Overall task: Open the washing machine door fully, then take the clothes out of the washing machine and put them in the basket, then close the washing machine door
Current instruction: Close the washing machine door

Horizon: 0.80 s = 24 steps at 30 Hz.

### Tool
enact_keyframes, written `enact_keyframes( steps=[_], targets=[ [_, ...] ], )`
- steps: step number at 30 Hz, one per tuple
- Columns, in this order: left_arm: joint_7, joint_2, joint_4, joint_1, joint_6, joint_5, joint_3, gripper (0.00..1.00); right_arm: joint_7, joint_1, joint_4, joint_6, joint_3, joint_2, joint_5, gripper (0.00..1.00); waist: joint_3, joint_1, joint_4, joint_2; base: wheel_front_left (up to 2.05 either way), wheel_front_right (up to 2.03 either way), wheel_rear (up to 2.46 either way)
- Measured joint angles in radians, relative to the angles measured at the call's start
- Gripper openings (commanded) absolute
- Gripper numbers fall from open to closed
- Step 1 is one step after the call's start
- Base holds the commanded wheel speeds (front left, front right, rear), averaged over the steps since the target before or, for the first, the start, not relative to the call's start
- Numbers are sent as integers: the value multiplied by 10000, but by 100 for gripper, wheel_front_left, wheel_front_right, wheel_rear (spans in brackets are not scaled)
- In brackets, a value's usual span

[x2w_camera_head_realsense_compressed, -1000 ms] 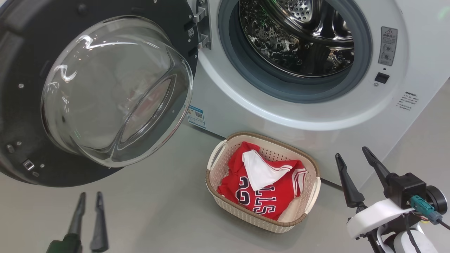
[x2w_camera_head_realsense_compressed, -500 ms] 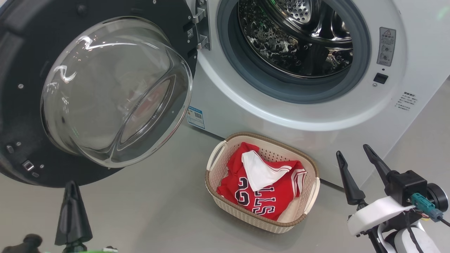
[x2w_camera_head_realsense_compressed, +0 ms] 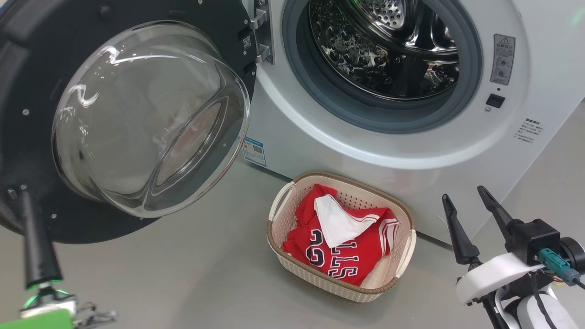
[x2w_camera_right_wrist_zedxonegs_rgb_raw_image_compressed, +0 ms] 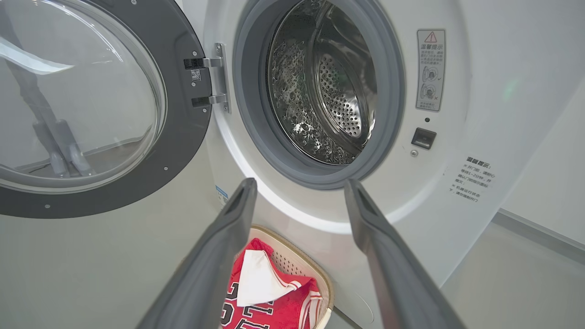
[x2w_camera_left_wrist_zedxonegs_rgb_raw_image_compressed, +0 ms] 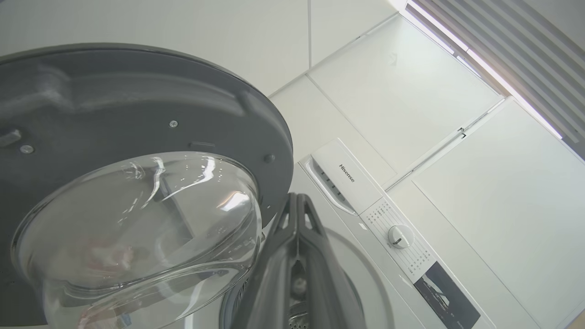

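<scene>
So at this point the jersey (x2w_camera_head_realsense_compressed: pixel 347 256) was already out and lying crumpled in the basket (x2w_camera_head_realsense_compressed: pixel 320 279). The basket sat on the floor (x2w_camera_head_realsense_compressed: pixel 205 274) right in front of the washer (x2w_camera_head_realsense_compressed: pixel 320 137), just under its opening. Makes sense to park it there, since it's a short drop from the drum (x2w_camera_head_realsense_compressed: pixel 384 45), which looked empty as far as I could see. The door (x2w_camera_head_realsense_compressed: pixel 146 119) was swung wide out from the hinge (x2w_camera_head_realsense_compressed: pixel 261 34) on the washer's left side, inner face toward me. Only closing it was left, I reckon.

Left pincer (x2w_camera_head_realsense_compressed: pixel 23 196) was clenched tight on nothing, fingers pressed into one spike. It pointed up at the door's bottom edge, out to the washer's left. My guess is a shut pincer makes a stiffer poker for shoving the door round. Couldn't tell whether it was actually touching the rim. Right pincer (x2w_camera_head_realsense_compressed: pixel 463 194) was released and empty, hanging off the washer's lower right corner. That's well away from the door's swing, which is where I'd want it.
</scene>
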Motion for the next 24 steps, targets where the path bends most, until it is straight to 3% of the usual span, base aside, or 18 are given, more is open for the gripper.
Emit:
enact_keyframes(
  steps=[3,6,13,17,24],
  targets=[
    [-12,-10,-121,-184,-351,-1267,1114,0,21,2,-59,-15,-50,-15,0,100,41,0,-4,0,0,0,0],
    [-44,-23,-134,-327,-591,-1808,1985,0,46,2,-163,-88,-81,-46,0,100,136,0,-11,0,0,0,0],
    [12,153,688,-1106,-663,-3101,3591,0,130,2,-339,-105,-186,-178,-2,100,365,0,-28,0,0,0,0],
    [568,951,2033,-1619,-94,-4048,4374,0,211,2,-491,-136,-249,-284,-10,100,545,0,-47,0,0,0,0],
    [1321,1779,3760,-2657,648,-5099,4844,0,362,3,-723,-174,-316,-489,-71,100,845,0,-86,0,0,0,0]
  ],
)
